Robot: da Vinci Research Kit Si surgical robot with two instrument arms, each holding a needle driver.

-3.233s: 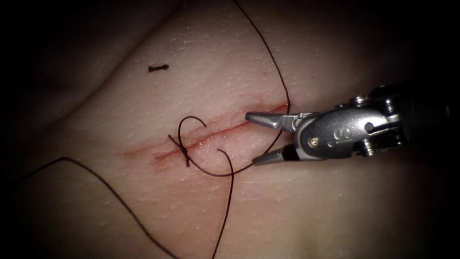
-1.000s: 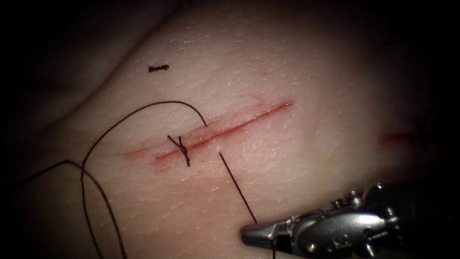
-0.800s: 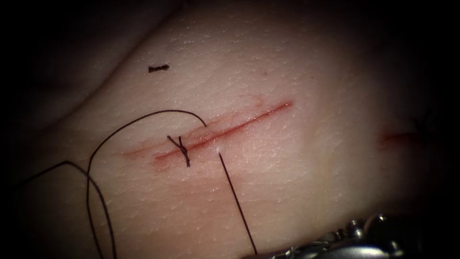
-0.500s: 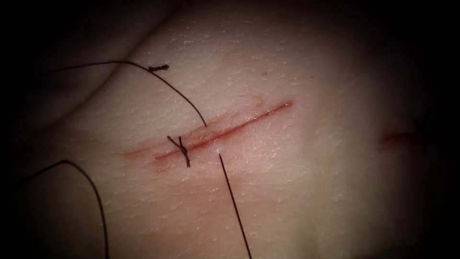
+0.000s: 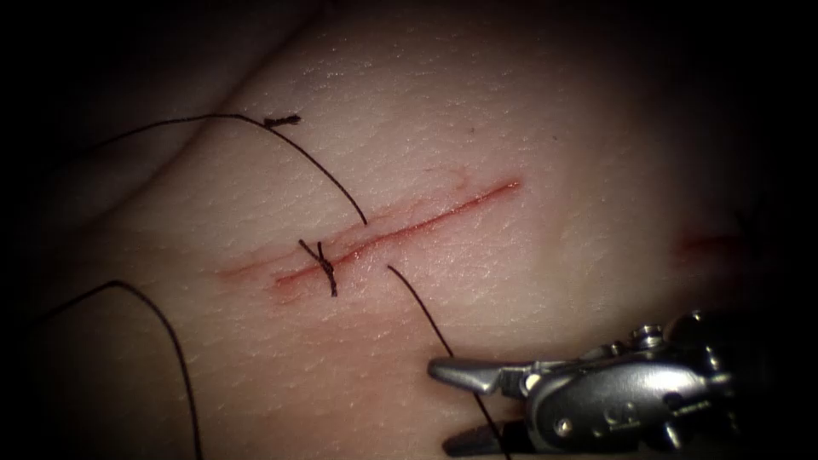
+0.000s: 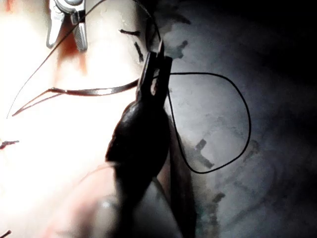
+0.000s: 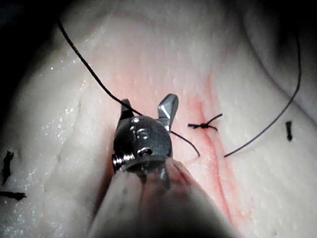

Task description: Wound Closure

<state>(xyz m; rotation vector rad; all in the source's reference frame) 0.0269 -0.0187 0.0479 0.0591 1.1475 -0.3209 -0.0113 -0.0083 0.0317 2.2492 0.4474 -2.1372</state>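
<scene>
While one knot (image 5: 325,266) is tied, 2nd thread (image 5: 417,307) lies loose across cut (image 5: 426,223): my R tool (image 5: 438,406) gapes round it, empty; L tool (image 6: 161,54) pinches needle (image 6: 94,91) near tail, prob. off tissue (image 5: 511,111).

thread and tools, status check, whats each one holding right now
Right tool open, thread running between its jaws. Left tool shut on needle. Tied stitch sits across cut.
</scene>
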